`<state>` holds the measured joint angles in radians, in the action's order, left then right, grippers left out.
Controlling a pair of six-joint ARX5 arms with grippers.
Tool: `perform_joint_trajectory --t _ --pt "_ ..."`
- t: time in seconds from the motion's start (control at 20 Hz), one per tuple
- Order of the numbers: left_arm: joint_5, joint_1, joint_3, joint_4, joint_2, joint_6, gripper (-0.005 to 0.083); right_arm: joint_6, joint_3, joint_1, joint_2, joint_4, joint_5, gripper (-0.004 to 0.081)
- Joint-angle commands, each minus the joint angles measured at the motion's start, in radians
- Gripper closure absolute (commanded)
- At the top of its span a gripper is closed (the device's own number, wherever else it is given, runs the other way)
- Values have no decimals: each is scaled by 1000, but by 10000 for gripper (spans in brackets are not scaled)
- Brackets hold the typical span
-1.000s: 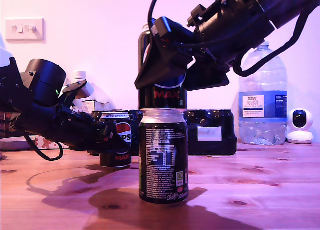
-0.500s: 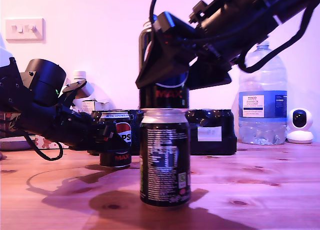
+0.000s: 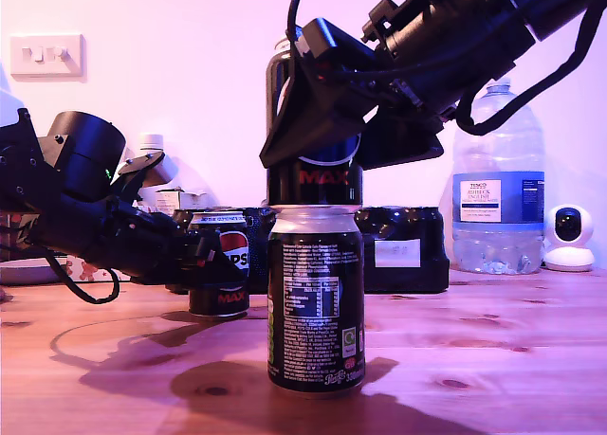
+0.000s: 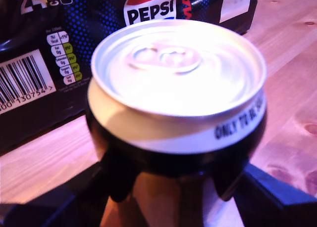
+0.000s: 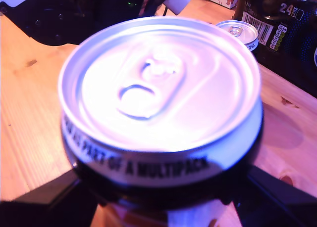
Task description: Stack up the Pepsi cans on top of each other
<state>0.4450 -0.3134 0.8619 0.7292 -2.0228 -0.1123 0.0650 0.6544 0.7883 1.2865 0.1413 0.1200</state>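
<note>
Three black Pepsi cans show. One can (image 3: 316,302) stands upright on the table in the foreground, small print facing the camera. A second can (image 3: 313,183) (image 5: 158,83) is held just above it, its base meeting the lower can's silver rim, with my second gripper (image 3: 318,136) (image 5: 163,207) shut on it from the exterior view's upper right. The third can (image 3: 224,264) (image 4: 178,83) (image 5: 238,31) stands on the table further back toward the exterior view's left, with my first gripper (image 3: 204,257) (image 4: 173,187) shut around its body.
A wide black Pepsi Max multipack (image 3: 398,250) (image 4: 74,49) lies behind the cans. A big water bottle (image 3: 498,184) and a small white camera (image 3: 569,238) stand at the exterior view's right. The wooden table (image 3: 493,359) extends in front.
The held upper can has shifted slightly toward the exterior view's right, and the foreground can beneath it has shifted the same way. The first arm and its can have not moved.
</note>
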Motion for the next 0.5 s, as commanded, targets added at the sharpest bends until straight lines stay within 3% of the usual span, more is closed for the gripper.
perform_joint_trajectory --t 0.0,0.45 --pt "4 -3 4 2 -21 -1 384 2 9 10 -9 3 0 13" --pt "4 -3 4 2 -21 -1 384 -35 14 10 -10 -2 -7 -12"
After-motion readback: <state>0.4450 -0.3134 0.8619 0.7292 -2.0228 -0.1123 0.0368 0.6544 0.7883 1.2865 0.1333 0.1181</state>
